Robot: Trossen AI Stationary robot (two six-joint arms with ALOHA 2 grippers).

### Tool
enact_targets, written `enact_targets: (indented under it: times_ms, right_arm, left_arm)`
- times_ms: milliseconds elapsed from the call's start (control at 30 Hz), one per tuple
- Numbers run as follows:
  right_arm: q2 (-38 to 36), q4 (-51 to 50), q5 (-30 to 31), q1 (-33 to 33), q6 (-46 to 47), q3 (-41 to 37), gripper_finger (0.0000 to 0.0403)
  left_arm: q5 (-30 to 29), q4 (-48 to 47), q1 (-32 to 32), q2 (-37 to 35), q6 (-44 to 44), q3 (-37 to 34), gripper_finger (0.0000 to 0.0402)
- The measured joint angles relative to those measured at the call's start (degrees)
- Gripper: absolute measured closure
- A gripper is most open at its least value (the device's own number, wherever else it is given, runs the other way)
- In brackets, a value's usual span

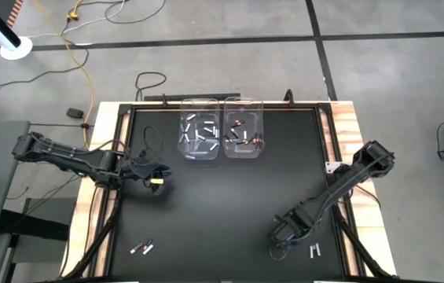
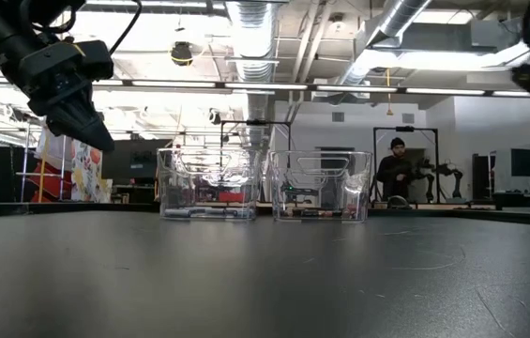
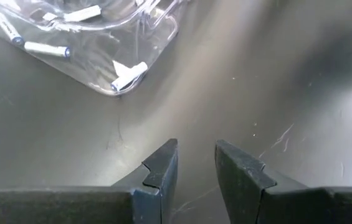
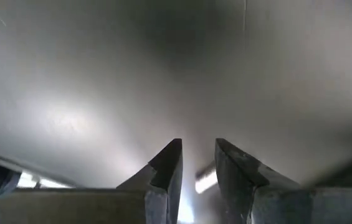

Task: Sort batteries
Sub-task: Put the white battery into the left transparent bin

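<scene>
The batteries are scattered across four spots in the high view. White ones (image 1: 199,132) lie loose inside the left clear bin (image 1: 198,154) at the top centre of the frame, and reddish-copper and dark ones (image 1: 243,135) sit in the right clear bin (image 1: 243,153) just beside it, the two bins touching side by side. Down at the lower left of the black table mat (image 1: 222,204) there's a small pair of batteries (image 1: 141,248), one reddish, one pale, lying close together. Over at the lower right, two white batteries (image 1: 314,251) lie side by side near the mat's edge.

Right gripper (image 1: 278,245) is low at the lower right of the high view, just beside those two white batteries. Its wrist view shows the fingers (image 4: 166,171) a narrow gap apart, nothing between them, with a bright white battery (image 4: 205,182) on the mat just past the tips.

Left gripper (image 1: 157,174) hangs at the left-centre of the high view, below and left of the white-battery bin. In the low view it is raised clear of the mat at the upper left. Its fingers (image 3: 163,171) stand narrowly parted and empty, the bin's corner ahead of them.

A person (image 2: 397,171) stands far off in the room behind the bins.
</scene>
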Motion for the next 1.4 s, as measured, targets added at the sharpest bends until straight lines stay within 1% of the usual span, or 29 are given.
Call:
enact_targets:
  times_ms: [200, 333, 400, 467, 533, 600, 633, 700, 867, 933, 1100, 1267, 1400]
  right_arm:
    - [-0.47, 0.11, 8.31, -1.31, -5.26, 0.0, 0.029]
    - [-2.24, 0.36, 12.0, -2.55, -4.92, -0.02, 0.029]
    - [-3.29, 0.87, 14.5, -2.82, -2.35, -0.02, 0.029]
    - [-4.3, 1.28, 17.26, -2.18, 2.69, -0.02, 0.029]
    - [-5.03, 1.25, 17.98, -0.96, 8.62, -0.02, 0.029]
    - [-5.38, 1.24, 17.02, 0.57, 13.97, -0.02, 0.029]
    - [-5.4, 1.22, 15.44, 1.24, 15.78, -0.02, 0.029]
    - [-5.4, 1.2, 10.82, 2.77, 16.93, -0.04, 0.029]
    - [-3.56, 0.97, -3.17, 6.79, 18.87, -0.25, 0.029]
    - [-3.05, 3.11, -6.6, 8.28, 21.97, -1.64, 0.029]
    - [-2.53, 14.21, -6.91, 10.68, 29.01, -6.59, 0.029]
    - [-2.54, 13.92, -5.54, 11.67, 31.2, -7.98, 0.029]
    - [-2.54, 15.67, -4.43, 12.04, 32.57, -9.87, 0.029]
  left_arm:
    - [0.42, 5.65, 0.0, 0.02, 0.88, 0.0, 0.0301]
    - [0.48, 6.15, 0.0, 0.02, 3.42, 0.0, 0.0301]
    - [0.5, 5.48, 0.0, 0.02, 3.39, 0.0, 0.0301]
    - [0.55, 5.05, 0.0, 0.02, 3.16, 0.0, 0.0301]
    - [0.57, 3.94, 0.0, 0.02, 2.95, 0.0, 0.0301]
    - [0.59, 3.52, 0.0, 0.02, 2.95, 0.0, 0.0301]
    - [0.59, 3.41, 0.0, 0.02, 3.18, 0.0, 0.0301]
    - [0.59, 3.29, 0.0, 0.02, 4.2, 0.0, 0.0301]
    - [0.61, 3.3, 0.0, 0.02, 4.89, 0.0, 0.0301]
    - [0.59, 3.39, 0.0, 0.02, 4.44, 0.0, 0.0301]
    - [0.63, 3.35, 0.0, 0.02, 2.55, 0.0, 0.0301]
    - [0.66, 3.36, 0.0, 0.02, 1.18, 0.0, 0.0301]
    - [0.65, 3.36, 0.0, 0.02, 1.07, 0.0, 0.0301]
